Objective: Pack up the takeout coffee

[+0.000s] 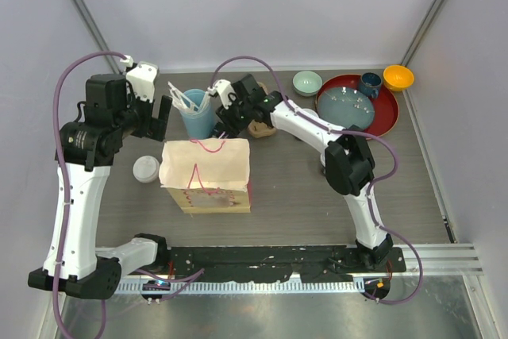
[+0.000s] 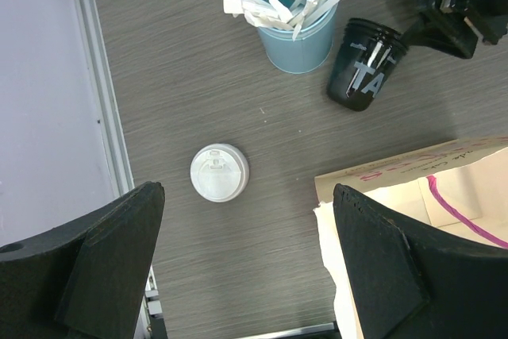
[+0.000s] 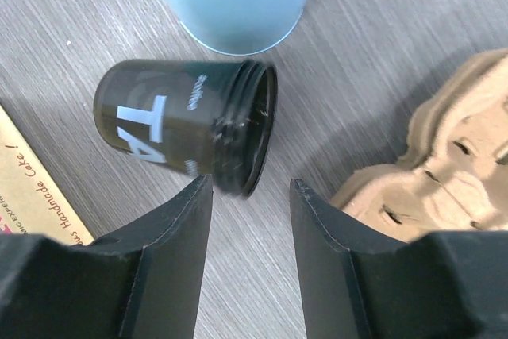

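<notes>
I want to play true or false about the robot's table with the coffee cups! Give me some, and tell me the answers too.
1. The white lid lies on the table, outside the paper bag. True.
2. The black cup has its lid on. False: its mouth is open, and it is tipped over.
3. The left gripper is holding a cup. False: it is open and empty.
4. White utensils stick out of the light-blue cup. True.
5. The dark-blue mug is inside the bag. False: it sits on the red tray.
</notes>
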Controlling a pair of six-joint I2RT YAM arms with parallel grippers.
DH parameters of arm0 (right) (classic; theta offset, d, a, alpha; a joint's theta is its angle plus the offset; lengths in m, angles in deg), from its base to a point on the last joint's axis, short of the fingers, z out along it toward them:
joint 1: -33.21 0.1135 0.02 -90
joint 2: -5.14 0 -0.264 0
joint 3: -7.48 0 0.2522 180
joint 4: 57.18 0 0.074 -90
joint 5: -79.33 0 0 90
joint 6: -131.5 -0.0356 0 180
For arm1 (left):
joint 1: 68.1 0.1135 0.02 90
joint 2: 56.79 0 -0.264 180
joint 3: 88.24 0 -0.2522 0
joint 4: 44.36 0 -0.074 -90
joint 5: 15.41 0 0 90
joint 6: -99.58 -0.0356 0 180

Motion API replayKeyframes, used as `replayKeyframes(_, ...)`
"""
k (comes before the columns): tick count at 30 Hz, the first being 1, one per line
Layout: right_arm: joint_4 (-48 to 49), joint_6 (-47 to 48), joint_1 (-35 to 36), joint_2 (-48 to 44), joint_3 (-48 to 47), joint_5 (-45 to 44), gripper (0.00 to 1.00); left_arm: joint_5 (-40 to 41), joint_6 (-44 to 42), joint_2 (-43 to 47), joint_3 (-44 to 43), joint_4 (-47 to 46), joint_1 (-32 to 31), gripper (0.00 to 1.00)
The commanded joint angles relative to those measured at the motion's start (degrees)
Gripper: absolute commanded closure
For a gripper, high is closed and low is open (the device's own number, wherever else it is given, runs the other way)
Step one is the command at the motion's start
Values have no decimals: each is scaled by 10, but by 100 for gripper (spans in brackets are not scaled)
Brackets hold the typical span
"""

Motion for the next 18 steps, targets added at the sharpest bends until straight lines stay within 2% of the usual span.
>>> replayKeyframes(1,-25,17,2,30,-30,25,51,-6,-9,10,-19,-16,3,9)
replayKeyframes(9,-6,-21,-2,-9,-14,2,49,-12,-4,7,-18,-15,3,9)
replayKeyframes(14,-2,-59,-19,-46,-2,36,47,-18,-3,-4,-10,-8,4,8)
replayKeyframes(18,-6,-77,-22,-93,28,5,44,-31,7,-21,-1,-6,23,11)
